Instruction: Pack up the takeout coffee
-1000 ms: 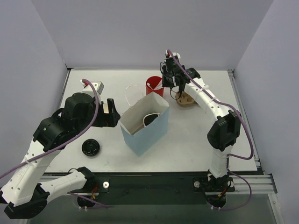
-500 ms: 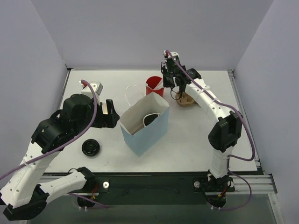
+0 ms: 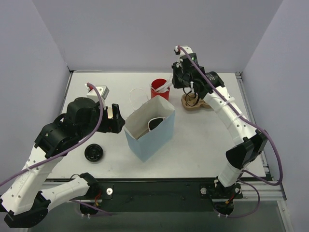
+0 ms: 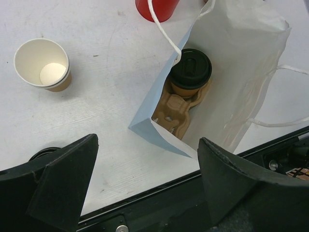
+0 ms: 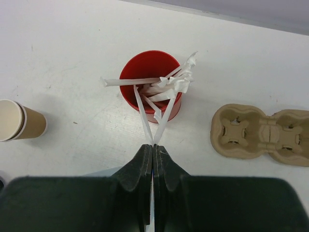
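The takeout coffee (image 4: pixel 190 70), a brown cup with a black lid, sits in a cardboard carrier (image 4: pixel 176 107) inside the open blue paper bag (image 3: pixel 150 135); its lid shows in the top view (image 3: pixel 155 123). My left gripper (image 4: pixel 147 186) is open and empty, just left of the bag (image 3: pixel 115 117). My right gripper (image 5: pixel 153 146) is shut on two white stirrers (image 5: pixel 145 118) that reach into the red cup (image 5: pixel 153 86). In the top view it (image 3: pixel 180 83) hovers just right of the red cup (image 3: pixel 158 89).
A lidless paper cup (image 4: pixel 42 64) stands left of the bag, and also shows in the right wrist view (image 5: pixel 20 122). A loose black lid (image 3: pixel 93 152) lies at front left. An empty cardboard carrier (image 3: pixel 193 102) lies right of the red cup. The bag's white handles (image 3: pixel 136 96) stick out.
My right arm has swung its elbow out to the right and the gripper has shifted slightly right and back, with stirrers in it. The left arm has barely moved.
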Controlling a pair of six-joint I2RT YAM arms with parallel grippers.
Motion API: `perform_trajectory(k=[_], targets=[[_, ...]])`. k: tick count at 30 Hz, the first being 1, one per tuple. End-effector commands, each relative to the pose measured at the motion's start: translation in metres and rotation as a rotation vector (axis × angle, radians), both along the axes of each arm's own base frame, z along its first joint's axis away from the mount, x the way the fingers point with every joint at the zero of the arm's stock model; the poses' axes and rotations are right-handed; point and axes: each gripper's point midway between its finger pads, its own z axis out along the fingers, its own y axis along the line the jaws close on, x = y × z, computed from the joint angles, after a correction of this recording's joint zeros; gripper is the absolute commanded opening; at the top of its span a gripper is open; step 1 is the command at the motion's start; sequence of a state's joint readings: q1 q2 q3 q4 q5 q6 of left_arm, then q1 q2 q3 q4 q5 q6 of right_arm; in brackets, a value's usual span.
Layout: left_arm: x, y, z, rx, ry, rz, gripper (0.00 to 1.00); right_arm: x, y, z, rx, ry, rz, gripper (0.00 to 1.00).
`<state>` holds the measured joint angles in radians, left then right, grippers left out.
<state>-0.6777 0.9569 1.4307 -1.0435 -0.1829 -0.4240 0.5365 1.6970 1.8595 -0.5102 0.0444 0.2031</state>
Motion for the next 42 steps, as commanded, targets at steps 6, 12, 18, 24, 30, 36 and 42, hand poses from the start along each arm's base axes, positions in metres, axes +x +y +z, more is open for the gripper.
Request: perform_trajectory(k=[6, 12, 18, 24, 30, 36, 42], targets=[[0.004, -0.008, 0.01, -0.023, -0.048, -0.043, 0.94, -0.012, -0.005, -0.003, -0.047, 0.007, 0.025, 0.0], [0.001, -0.003, 0.01, -0.012, -0.042, -0.036, 0.94, 0.006, 0.005, -0.02, -0.048, 0.001, 0.022, 0.0], [0.0, -0.001, 0.007, 0.011, -0.016, -0.032, 0.94, 0.03, 0.007, -0.036, -0.05, 0.0, -0.016, 0.0], [0.001, -0.002, 0.006, 0.034, 0.02, -0.026, 0.94, 0.05, 0.005, -0.056, -0.065, 0.012, -0.066, 0.0], [0.005, -0.002, 0.005, 0.042, 0.038, -0.006, 0.94, 0.062, 0.006, -0.068, -0.049, 0.015, -0.081, 0.0], [0.009, 0.0, 0.017, 0.018, 0.006, 0.026, 0.94, 0.069, 0.007, -0.064, 0.007, -0.011, -0.088, 0.0], [0.012, 0.0, 0.018, 0.012, 0.012, 0.054, 0.94, 0.066, 0.015, -0.073, 0.08, -0.003, -0.08, 0.06]])
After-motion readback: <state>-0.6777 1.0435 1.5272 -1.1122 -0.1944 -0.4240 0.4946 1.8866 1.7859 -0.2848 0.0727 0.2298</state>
